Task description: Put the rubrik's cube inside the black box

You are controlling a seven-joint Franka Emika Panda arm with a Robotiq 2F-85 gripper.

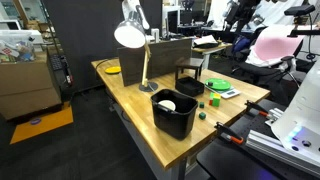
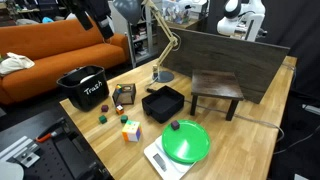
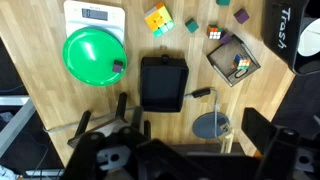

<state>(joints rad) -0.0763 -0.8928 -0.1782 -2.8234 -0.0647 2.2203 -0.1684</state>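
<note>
The rubrik's cube [image 3: 157,18] lies on the wooden table near the scale, with yellow, orange and green faces showing. It also shows in both exterior views [image 2: 131,130] [image 1: 213,100]. The black box [image 3: 163,83] is square, thin-walled and empty, just behind the cube; it shows in both exterior views [image 2: 163,102] [image 1: 190,78]. My gripper [image 3: 190,150] hangs high above the table, over its front edge, on the side of the small cubes. Its jaws look spread apart and hold nothing. It is far from the cube.
A larger black tub [image 2: 82,88] marked "Trash" stands near the box. A green plate [image 3: 94,52], a scale [image 3: 95,14], a wire-frame box [image 3: 233,60] holding a small cube, a dark-green cube [image 3: 193,27], a desk lamp [image 2: 160,45] and a small dark stool [image 2: 216,90] crowd the table.
</note>
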